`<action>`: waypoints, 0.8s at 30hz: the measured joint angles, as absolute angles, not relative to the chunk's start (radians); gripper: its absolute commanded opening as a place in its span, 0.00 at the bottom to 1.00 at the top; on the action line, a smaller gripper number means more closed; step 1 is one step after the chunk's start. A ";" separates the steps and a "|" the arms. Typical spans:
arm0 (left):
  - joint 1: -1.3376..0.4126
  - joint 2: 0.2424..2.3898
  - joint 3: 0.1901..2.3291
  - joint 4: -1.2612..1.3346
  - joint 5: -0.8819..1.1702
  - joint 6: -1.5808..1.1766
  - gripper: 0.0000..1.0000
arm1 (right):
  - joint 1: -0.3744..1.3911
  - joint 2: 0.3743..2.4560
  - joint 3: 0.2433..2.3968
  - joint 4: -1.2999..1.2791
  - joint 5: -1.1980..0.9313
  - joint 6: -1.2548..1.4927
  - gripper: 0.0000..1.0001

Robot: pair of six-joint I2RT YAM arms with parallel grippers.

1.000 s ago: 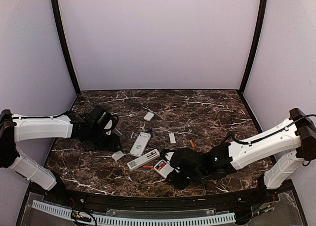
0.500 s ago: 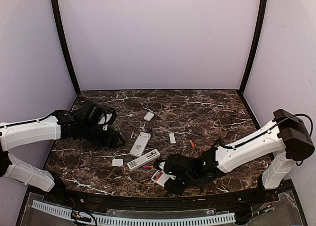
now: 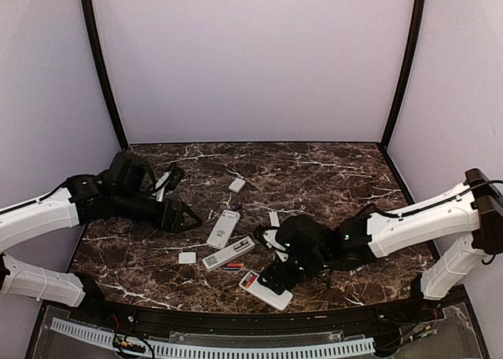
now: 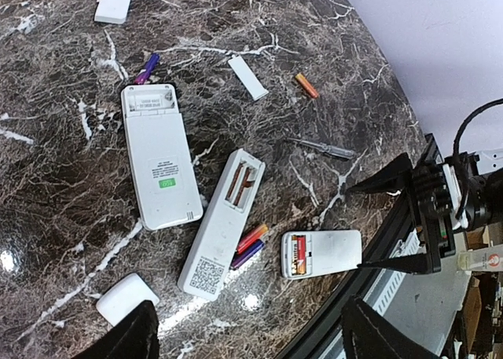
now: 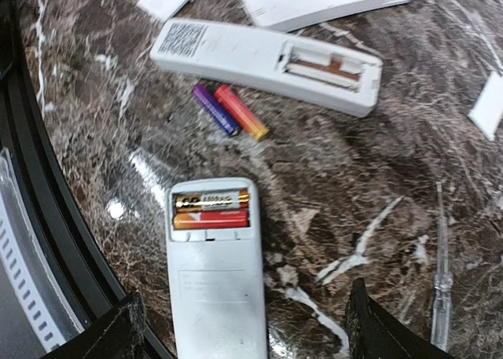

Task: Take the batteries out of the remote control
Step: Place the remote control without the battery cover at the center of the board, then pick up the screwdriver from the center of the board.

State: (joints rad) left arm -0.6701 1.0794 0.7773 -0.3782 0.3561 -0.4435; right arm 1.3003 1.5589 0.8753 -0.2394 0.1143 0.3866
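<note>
Near the table's front edge lies a small white remote control (image 3: pixel 267 291) (image 5: pixel 216 284) (image 4: pixel 334 251), its back open. Two batteries (image 5: pixel 211 210) (image 4: pixel 297 255), one gold and one red, sit in its bay. My right gripper (image 5: pixel 244 343) (image 3: pixel 277 279) hangs open just above that remote, a finger on each side and nothing held. A red and a purple battery (image 5: pixel 232 111) (image 4: pixel 250 246) lie loose beside a long remote (image 4: pixel 224 223) (image 5: pixel 267 56) whose bay is empty. My left gripper (image 4: pixel 251 351) (image 3: pixel 187 216) is open and empty, left of the remotes.
A wider remote (image 4: pixel 159 166) lies beyond the long one. White covers (image 4: pixel 113 4) (image 4: pixel 248 78) (image 4: pixel 126 298) are scattered around. A purple cell (image 4: pixel 146 68), an orange cell (image 4: pixel 307 85) and a thin screwdriver (image 4: pixel 322 147) (image 5: pixel 440 265) lie further back. The table's black front rim (image 5: pixel 47 241) is close.
Both grippers have opened. The small remote has slid toward the front edge and lies free under the right gripper. The left gripper rose and shifted slightly back; the nearby cover lies slightly nearer.
</note>
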 measured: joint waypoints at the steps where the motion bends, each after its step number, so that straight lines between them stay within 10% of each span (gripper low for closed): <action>1: -0.670 1.079 0.788 -0.385 0.359 -0.437 0.82 | 1.287 1.541 0.872 -0.242 0.120 0.399 0.81; 24: -0.406 1.108 0.838 -0.308 0.539 -0.344 0.82 | 1.068 1.577 0.796 -0.435 0.227 0.559 0.36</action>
